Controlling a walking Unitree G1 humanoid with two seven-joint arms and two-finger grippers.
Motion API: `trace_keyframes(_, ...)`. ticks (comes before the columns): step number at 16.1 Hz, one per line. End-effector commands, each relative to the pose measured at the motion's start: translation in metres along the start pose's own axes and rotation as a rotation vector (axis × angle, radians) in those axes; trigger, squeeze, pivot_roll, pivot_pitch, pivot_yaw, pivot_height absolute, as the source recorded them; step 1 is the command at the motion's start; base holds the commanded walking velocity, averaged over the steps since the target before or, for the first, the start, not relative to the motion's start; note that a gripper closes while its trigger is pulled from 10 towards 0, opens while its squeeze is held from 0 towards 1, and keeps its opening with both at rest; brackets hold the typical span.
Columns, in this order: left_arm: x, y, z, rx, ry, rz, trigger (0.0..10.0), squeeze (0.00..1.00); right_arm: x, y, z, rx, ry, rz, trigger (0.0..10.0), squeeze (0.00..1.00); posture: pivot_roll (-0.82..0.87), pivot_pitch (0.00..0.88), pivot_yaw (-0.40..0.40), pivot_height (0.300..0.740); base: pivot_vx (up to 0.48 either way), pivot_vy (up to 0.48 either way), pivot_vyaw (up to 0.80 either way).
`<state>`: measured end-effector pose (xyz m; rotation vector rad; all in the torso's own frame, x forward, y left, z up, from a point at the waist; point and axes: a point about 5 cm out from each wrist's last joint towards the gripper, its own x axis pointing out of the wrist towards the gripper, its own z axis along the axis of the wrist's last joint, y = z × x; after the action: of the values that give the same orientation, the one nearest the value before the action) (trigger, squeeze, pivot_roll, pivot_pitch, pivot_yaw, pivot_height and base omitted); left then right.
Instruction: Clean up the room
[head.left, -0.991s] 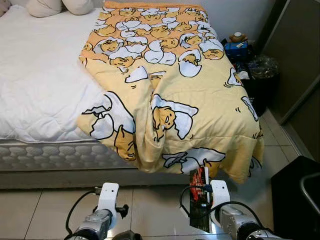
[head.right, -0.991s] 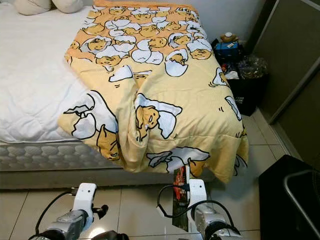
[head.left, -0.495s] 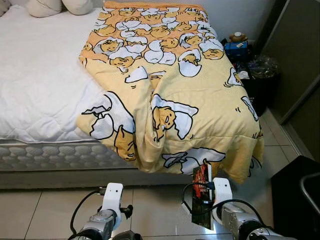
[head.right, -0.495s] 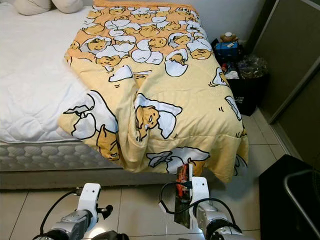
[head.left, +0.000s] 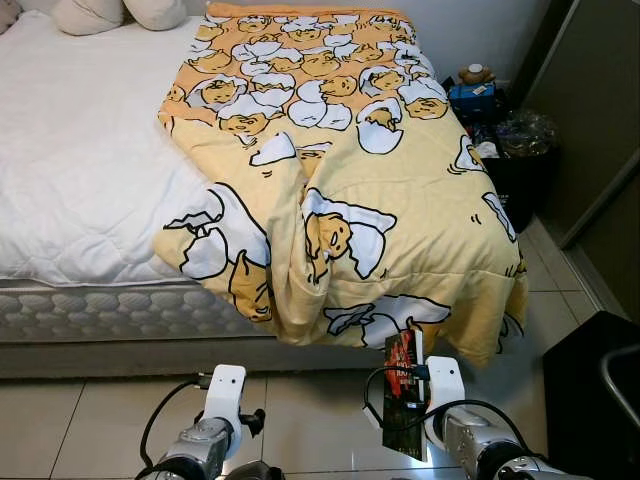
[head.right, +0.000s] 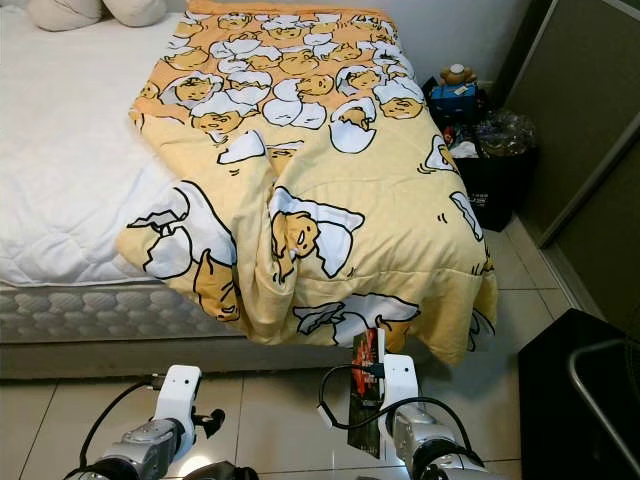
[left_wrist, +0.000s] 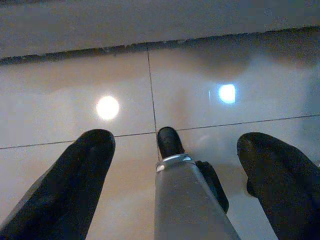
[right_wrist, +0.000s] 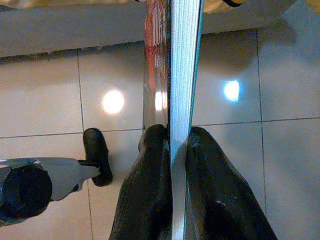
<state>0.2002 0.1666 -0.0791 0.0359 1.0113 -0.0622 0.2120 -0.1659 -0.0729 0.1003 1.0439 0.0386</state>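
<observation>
A thin book (head.left: 402, 392) with a dark red cover stands on edge in my right gripper (right_wrist: 172, 137), whose two black fingers (right_wrist: 150, 170) are shut on its middle. I hold it low over the tiled floor, just before the foot of the bed (head.left: 80, 180). A yellow duvet (head.left: 340, 180) with egg cartoon prints lies across the bed's right half and hangs over the near edge. My left gripper (left_wrist: 175, 150) is open above the floor tiles, holding nothing.
Two pillows (head.left: 120, 12) lie at the head of the white mattress. A black bin with a bag (head.left: 520, 160) and a blue box with a small toy (head.left: 473, 95) stand right of the bed. A dark cabinet (head.left: 590, 390) sits near right. Glossy floor tiles (head.left: 90, 420) lie in front.
My right gripper has hardly moved the book over the last second. The left arm shifted slightly right; since half a second ago almost nothing moved.
</observation>
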Motion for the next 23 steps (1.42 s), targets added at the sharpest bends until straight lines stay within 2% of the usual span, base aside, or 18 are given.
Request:
trace_keyframes(1, 0.0005, -0.0008, 0.0054, 0.018, -0.005, -0.003, 10.0, 0.0, -0.0006, -0.0034, 0.0044, 0.017, -0.032, -0.009, 0.0, 0.0, -0.16, 0.0, 0.033, 0.74, 0.0, 0.0, 0.0)
trace_keyframes(10, 0.0004, -0.0022, 0.0025, 0.029, 0.002, -0.009, 10.0, 0.0, -0.001, -0.0061, 0.0, 0.022, -0.025, -0.015, 0.0, 0.0, -0.18, 0.0, 0.042, 0.74, 0.0, 0.0, 0.0)
trace_keyframes(16, 0.0009, -0.0031, 0.0081, 0.055, -0.005, -0.016, 10.0, 0.0, -0.0009, -0.0052, 0.0017, 0.027, -0.027, -0.014, 0.0, 0.0, -0.17, 0.0, 0.047, 0.74, 0.0, 0.0, 0.0)
trace_keyframes(19, 0.0009, -0.0028, 0.0088, 0.01, -0.012, -0.012, 10.0, 0.0, -0.0005, -0.0028, -0.0006, 0.027, -0.023, -0.008, 0.0, 0.0, -0.16, 0.0, 0.046, 0.74, 0.0, 0.0, 0.0)
trace_keyframes(23, 0.0009, -0.003, 0.0075, 0.034, -0.004, -0.016, 10.0, 0.0, -0.0004, -0.002, -0.0047, 0.03, -0.014, -0.008, 0.0, 0.0, -0.17, 0.0, 0.045, 0.74, 0.0, 0.0, 0.0)
